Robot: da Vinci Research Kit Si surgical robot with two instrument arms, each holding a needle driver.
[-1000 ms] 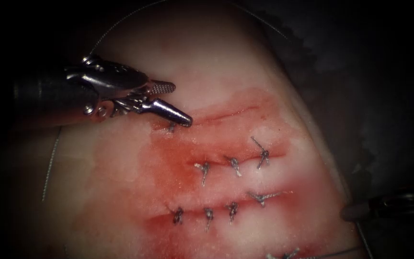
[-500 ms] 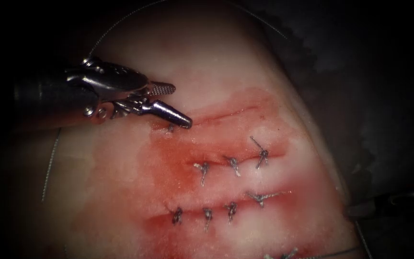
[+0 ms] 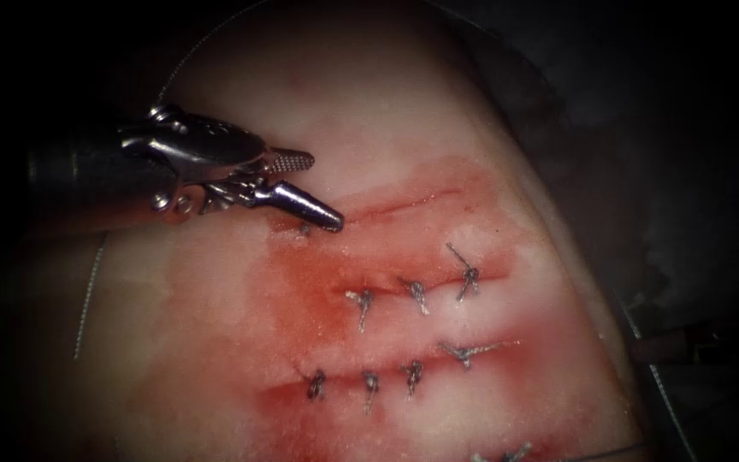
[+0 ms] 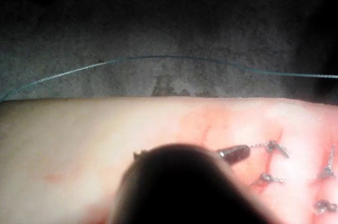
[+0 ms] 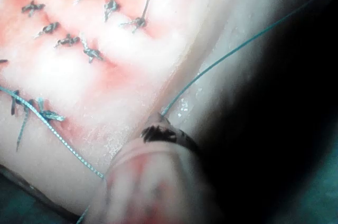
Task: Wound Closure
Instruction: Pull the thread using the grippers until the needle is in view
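Observation:
My left tool (image 3: 325, 192) hangs over the upper left of the tissue (image 3: 215, 308) with its jaws open and nothing between them. Its lower jaw tip rests at a stitch (image 3: 304, 228) at the left end of the top cut (image 3: 404, 204). The left wrist view has the same tool (image 4: 232, 154) beside a stitch of the next cut down. My right tool (image 3: 686, 344) sits off the tissue's right edge. In the right wrist view it (image 5: 158, 134) looks shut on the thread (image 5: 227, 55), which leads away from its tip.
Two lower cuts carry several knotted stitches (image 3: 416, 295) (image 3: 369, 381). Red fluid (image 3: 318, 299) stains the tissue around them. Thread (image 3: 656, 385) runs down past the right edge, and another strand (image 3: 87, 299) lies along the left side. Dark cloth (image 3: 643, 171) surrounds the tissue.
My right tool has drawn back to the right and slightly up, away from the tissue's edge, and the thread beside it shifted along. The left tool has barely moved.

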